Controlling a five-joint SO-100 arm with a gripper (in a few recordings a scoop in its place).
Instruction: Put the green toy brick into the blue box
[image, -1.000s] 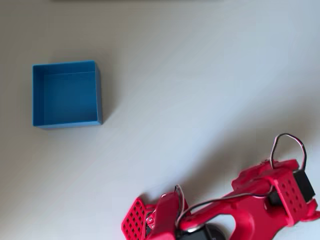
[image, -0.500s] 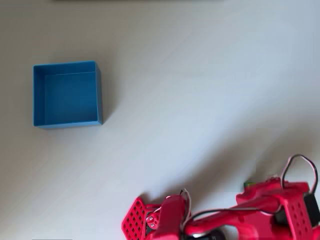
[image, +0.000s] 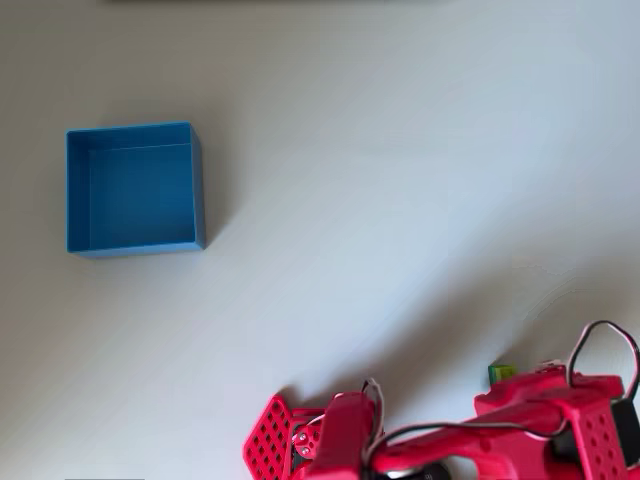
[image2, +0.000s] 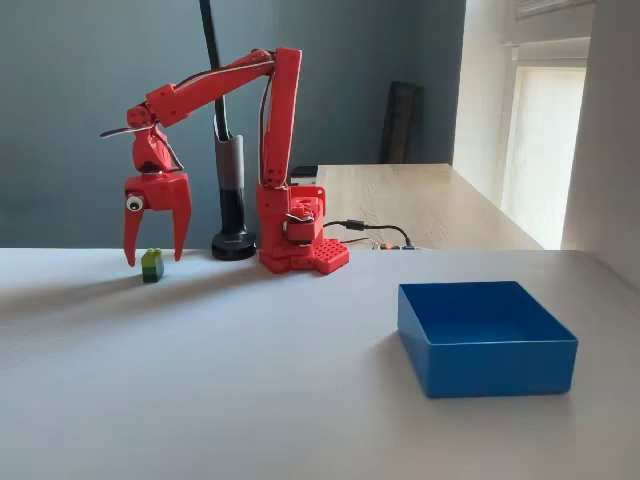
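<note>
The green toy brick (image2: 152, 265) stands on the white table at the far left of the fixed view, lime on top with darker sides. From overhead a sliver of the brick (image: 501, 373) peeks out beside the red arm. My red gripper (image2: 155, 258) hangs open just above and around it, one finger on each side, fingertips near the table. Whether the fingers touch the brick I cannot tell. The blue box (image2: 483, 337) sits empty at the right front of the fixed view. In the overhead view the box (image: 134, 188) lies far to the left of the arm.
The arm's red base (image2: 300, 245) stands at the back of the table, with a black lamp stand (image2: 233, 205) beside it. A wooden desk (image2: 420, 205) lies behind. White tabletop stretches between brick and box.
The arm's wrist has swung towards the lower right of the overhead view. The green brick's edge has come into sight beside it. The box has not moved.
</note>
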